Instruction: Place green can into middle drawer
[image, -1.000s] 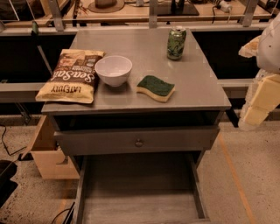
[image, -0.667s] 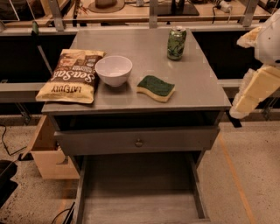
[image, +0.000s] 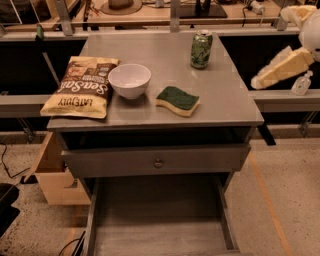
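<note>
The green can (image: 201, 49) stands upright at the back right of the grey cabinet top (image: 165, 107), dark green print and silver top. The middle drawer (image: 160, 220) is pulled out wide at the bottom of the view, and its flat grey floor is bare. My cream-coloured arm reaches in from the right edge. Its tapered end, where the gripper (image: 257, 81) is, hangs just off the cabinet's right edge. It is to the right of the can, nearer the front, and apart from it. It holds nothing that I can see.
On the top are a chip bag (image: 80, 87), a white bowl (image: 129, 80) and a green-topped yellow sponge (image: 178, 100). A drawer front with a round knob (image: 158, 163) sits above the open drawer. A cardboard box (image: 52, 175) stands at the left, a small clear bottle (image: 302, 83) on the right ledge.
My arm's end has swung up from hanging low at the right and now points left toward the cabinet's right edge. The can and the drawer have not moved.
</note>
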